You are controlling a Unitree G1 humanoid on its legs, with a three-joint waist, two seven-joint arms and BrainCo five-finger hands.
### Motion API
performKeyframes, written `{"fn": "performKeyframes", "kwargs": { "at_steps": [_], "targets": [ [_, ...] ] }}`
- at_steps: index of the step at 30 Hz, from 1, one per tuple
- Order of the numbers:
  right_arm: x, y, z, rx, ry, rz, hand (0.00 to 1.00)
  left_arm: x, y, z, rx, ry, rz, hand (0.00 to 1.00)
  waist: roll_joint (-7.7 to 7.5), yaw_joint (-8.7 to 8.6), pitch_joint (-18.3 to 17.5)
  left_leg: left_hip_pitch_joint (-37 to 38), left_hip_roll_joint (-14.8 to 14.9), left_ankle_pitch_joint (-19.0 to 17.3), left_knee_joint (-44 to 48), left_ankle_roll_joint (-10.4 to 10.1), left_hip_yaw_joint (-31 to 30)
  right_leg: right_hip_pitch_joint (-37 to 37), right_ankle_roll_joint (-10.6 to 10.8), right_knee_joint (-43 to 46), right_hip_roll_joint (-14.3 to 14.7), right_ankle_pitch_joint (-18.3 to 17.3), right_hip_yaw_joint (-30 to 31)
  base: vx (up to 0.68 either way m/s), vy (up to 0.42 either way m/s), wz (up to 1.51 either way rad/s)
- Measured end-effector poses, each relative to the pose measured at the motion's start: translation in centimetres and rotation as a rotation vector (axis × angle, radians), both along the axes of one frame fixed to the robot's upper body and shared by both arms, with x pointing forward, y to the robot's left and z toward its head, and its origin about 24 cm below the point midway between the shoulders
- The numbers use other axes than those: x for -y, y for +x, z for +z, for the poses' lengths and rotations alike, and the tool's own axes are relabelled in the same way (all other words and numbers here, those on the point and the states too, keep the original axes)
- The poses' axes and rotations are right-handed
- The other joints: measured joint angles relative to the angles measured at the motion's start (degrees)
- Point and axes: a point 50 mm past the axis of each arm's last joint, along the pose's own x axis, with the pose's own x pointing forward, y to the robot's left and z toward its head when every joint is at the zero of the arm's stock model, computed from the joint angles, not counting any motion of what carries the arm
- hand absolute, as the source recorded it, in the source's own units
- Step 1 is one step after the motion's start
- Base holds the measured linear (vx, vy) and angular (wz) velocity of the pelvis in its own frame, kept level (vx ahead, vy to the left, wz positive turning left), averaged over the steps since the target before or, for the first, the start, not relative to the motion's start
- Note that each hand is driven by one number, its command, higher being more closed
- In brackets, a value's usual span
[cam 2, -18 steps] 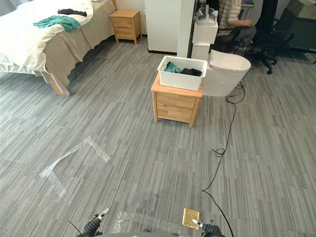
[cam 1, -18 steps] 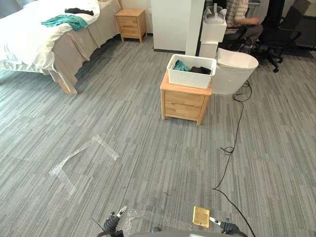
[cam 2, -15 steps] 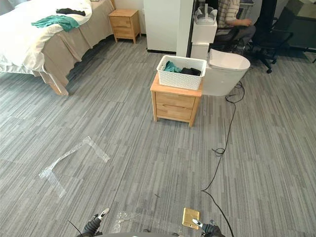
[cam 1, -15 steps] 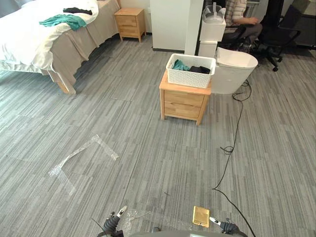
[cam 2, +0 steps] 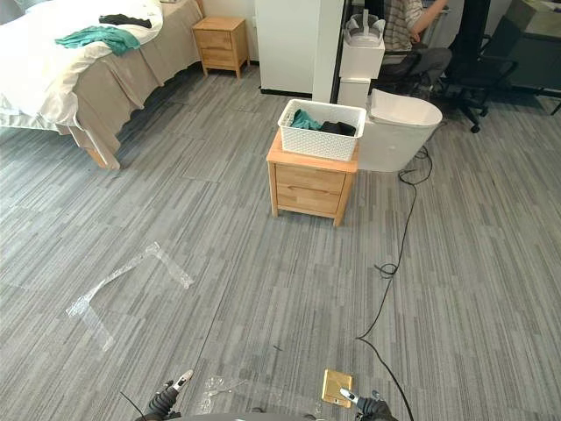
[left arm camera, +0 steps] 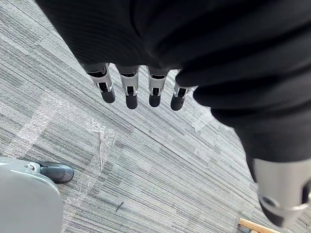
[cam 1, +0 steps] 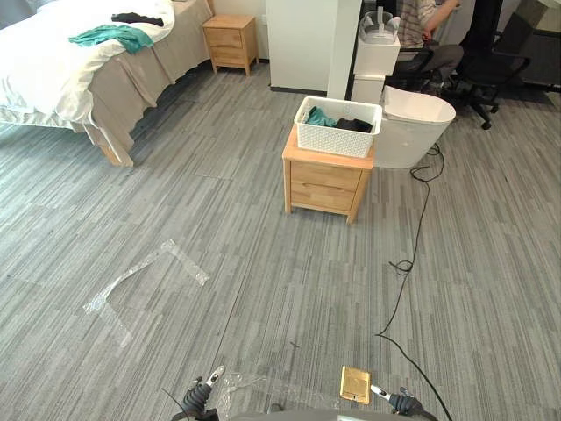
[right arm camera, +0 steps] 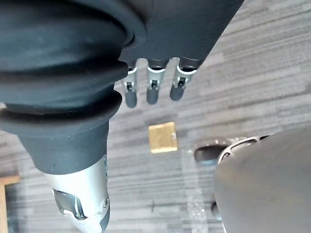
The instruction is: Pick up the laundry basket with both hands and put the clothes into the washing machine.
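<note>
Left eye view: laundry basket (cam 1: 339,128) with clothes (cam 1: 323,117) stands on a small wooden table (cam 1: 324,184), well ahead of both hands, slightly right of centre, long axis crosswise.
Left wrist view: left hand (left arm camera: 129,90) empty, fingers (left arm camera: 154,94) straight, over floor (left arm camera: 160,160).
Right wrist view: right hand (right arm camera: 152,90) likewise, marginally nearer.

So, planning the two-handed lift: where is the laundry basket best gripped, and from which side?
Probably its rim at the two short ends, coming from the front: the laundry basket shows a long wall toward the robot atop the nightstand, so left hand and right hand each take an end.
</note>
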Motion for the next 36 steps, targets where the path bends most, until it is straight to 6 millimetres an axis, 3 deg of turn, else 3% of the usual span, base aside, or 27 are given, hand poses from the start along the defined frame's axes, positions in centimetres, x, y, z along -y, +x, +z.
{"fn": "performKeyframes", "kwargs": {
  "at_steps": [23, 25, 27, 29, 31, 33, 36],
  "targets": [
    [-0.7, 0.4, 0.0, 0.008, 0.014, 0.051, 0.00, -0.2, -0.1, 0.0, -0.004, 0.005, 0.005, 0.00, -0.36, 0.06, -0.1, 0.1, 0.0, 0.0, 0.4, 0.0, -0.2, 1.1, -0.2, -0.8, 0.2, 0.2, -0.4, 0.00, 0.000, 0.01],
    [-1.0, 0.7, 0.0, 0.019, 0.023, 0.052, 0.00, -0.5, 0.0, 0.1, 0.002, 0.012, 0.012, 0.00, -0.78, 0.07, 0.4, -2.0, 0.3, -1.8, 4.6, -1.1, -0.4, 1.2, -0.3, -0.6, 0.1, 0.1, -1.3, -0.04, -0.030, 0.21],
    [-1.2, 1.7, 0.2, 0.050, 0.024, 0.057, 0.00, -1.1, 1.1, 0.4, 0.041, 0.012, 0.062, 0.00, -0.73, 0.12, 4.0, -9.3, 2.0, -7.2, 22.4, -2.4, 0.0, 2.1, -2.3, 0.5, 0.7, -1.6, -2.5, -0.13, -0.046, 0.33],
    [-0.7, 2.1, 0.4, 0.062, 0.007, 0.069, 0.00, -1.1, 1.6, 0.7, 0.067, 0.010, 0.068, 0.00, -0.31, 0.80, 5.8, -15.9, 4.2, -7.3, 35.7, -2.5, 2.1, 2.6, -3.8, 1.7, 1.2, -2.7, -2.9, -0.11, -0.007, 0.17],
    [0.0, 2.2, 0.5, 0.066, -0.008, 0.056, 0.00, -0.9, 1.4, 0.6, 0.059, 0.003, 0.071, 0.00, 0.94, 1.73, 6.4, -19.6, 7.1, -8.3, 40.9, -1.7, 6.2, 3.0, -3.9, 2.4, 1.2, -3.3, -2.9, -0.04, 0.049, 0.04],
    [0.8, 2.5, 0.8, 0.068, -0.036, 0.050, 0.00, -0.7, 0.8, 0.4, 0.042, -0.003, 0.074, 0.00, 1.55, 1.88, 6.8, -23.1, 8.0, -8.0, 33.8, -1.8, 8.0, 1.8, -3.4, 2.5, 0.2, -3.7, -2.8, 0.06, 0.118, 0.02],
    [1.1, 2.7, 0.9, 0.074, -0.043, 0.035, 0.00, -0.5, 0.7, 0.3, 0.037, -0.010, 0.080, 0.00, 1.66, 3.53, 6.9, -24.4, 7.4, -5.2, 19.0, -4.4, 6.3, -0.6, -3.0, 3.2, -1.3, -4.7, -0.5, 0.18, 0.193, -0.37]
  ]
}}
